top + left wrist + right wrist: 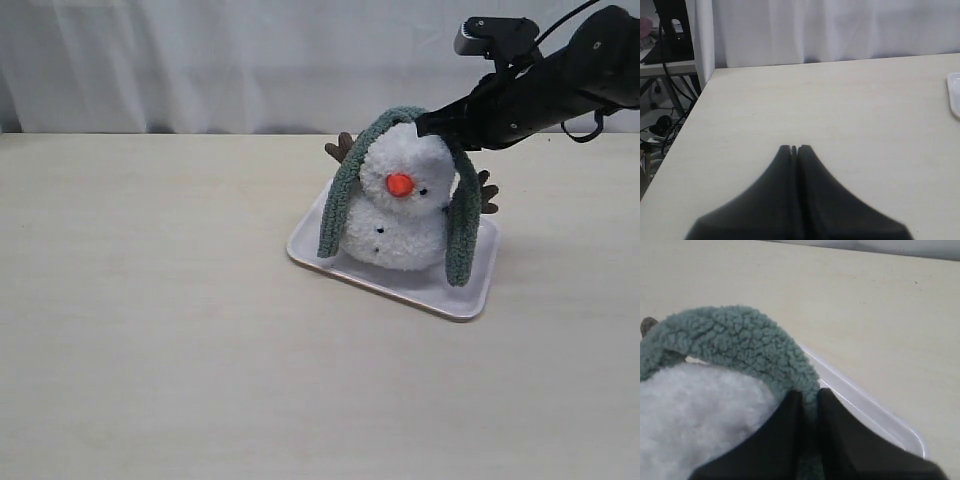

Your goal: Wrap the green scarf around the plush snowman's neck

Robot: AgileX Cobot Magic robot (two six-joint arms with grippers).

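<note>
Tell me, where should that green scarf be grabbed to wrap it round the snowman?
Probably a hanging end, from the side: the green scarf lies over the head of the snowman, both ends dangling loose beside its body.

The tray (470, 290) lies on the bench (150, 330), a bit right of the middle in the exterior view. The snowman (395, 215) sits on the tray. The scarf (345, 190) lies over the top of its head, with one end hanging down each side of its body, down near the tray. A stick arm (341, 147) pokes out behind the scarf on each side. The right pincer (425, 125) is at the top right of the head, and the scarf seems to sit between its fingers (785, 425). The left pincer (794, 149) is over bare bench, well apart from the snowman. A curtain (200, 60) hangs behind the bench.
</note>
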